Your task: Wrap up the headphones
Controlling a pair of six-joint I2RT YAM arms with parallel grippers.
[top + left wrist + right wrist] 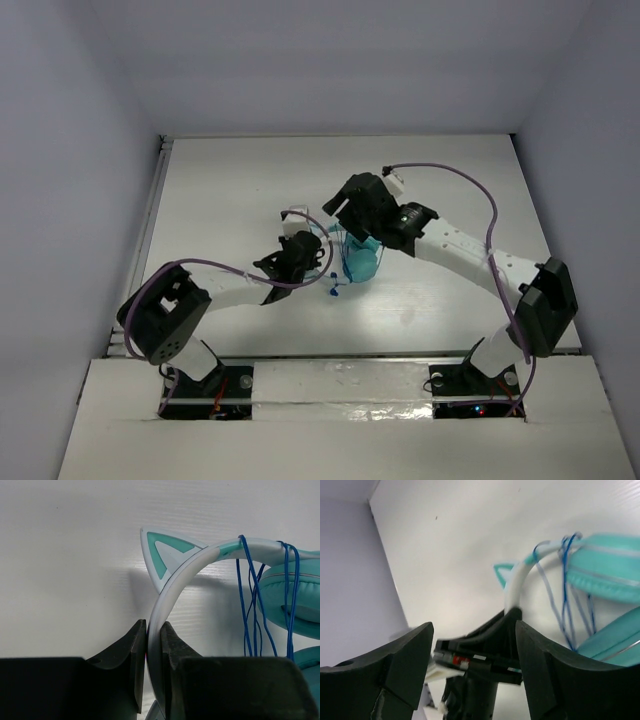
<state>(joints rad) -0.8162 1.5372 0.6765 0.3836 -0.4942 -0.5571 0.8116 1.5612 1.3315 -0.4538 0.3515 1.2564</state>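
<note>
White table [230,190], both arms meeting mid-table over the headphones [360,262]. The left arm [230,290] has its jaws clamped on the pale headband [175,590] — an anchor, I'd say, so the set stands steady for winding. The right arm [450,245] hovers just beyond, jaws open, nothing in them. Teal ear cups [295,600], one cat-ear point [162,550], and the thin blue cord [255,605] looped over the band — strands hanging loose.
</note>
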